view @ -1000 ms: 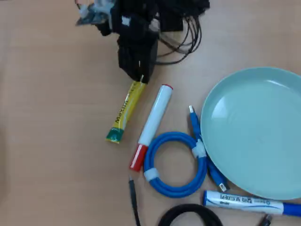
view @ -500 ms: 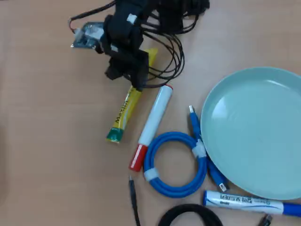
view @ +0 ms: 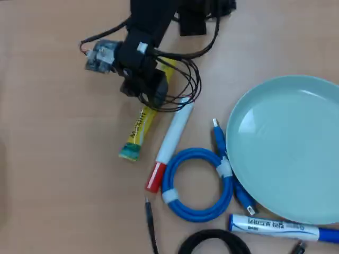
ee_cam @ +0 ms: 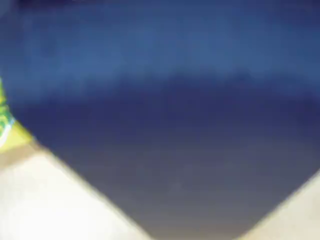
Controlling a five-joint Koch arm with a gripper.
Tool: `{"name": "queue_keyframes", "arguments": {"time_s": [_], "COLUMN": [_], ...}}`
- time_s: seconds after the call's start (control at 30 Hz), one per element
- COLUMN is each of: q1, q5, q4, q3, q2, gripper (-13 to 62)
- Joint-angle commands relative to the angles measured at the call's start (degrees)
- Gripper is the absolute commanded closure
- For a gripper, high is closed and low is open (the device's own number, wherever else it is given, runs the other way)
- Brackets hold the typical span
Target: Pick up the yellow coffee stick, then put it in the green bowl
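One black gripper (view: 150,95) sits over my long yellow coffee stick (view: 139,127) for grasping; whether it's closed, I cannot tell.

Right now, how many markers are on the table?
2. The red-capped marker lies between the yellow coffee stick and the blue cable coil; the blue marker lies at the bottom right, below the green bowl, partly cut off by the frame.

The worktop (view: 58,174) is a light wood-grain laminate in a pale tan tone, filling the entire overhead view. Lighting is even and diffuse, producing only soft shadows. No walls, floor or windows are visible. In the wrist view the surface appears as blurred pale patches
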Motion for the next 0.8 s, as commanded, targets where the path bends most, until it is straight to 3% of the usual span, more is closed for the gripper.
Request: {"name": "queue_keyframes", "arguments": {"time_s": [0.0, 0.47, 0.77], "q1": [-0.1, -4.2, -4.7], "q5": [-0.1, -0.2, -2.5], "q4": [1.0, 0.8, -3.3], "q3": [-1.2, 1.7, 2.7], "q2": [0.1, -1.3, -1.9], "gripper": [10.9, 11.1, 17.4]}}
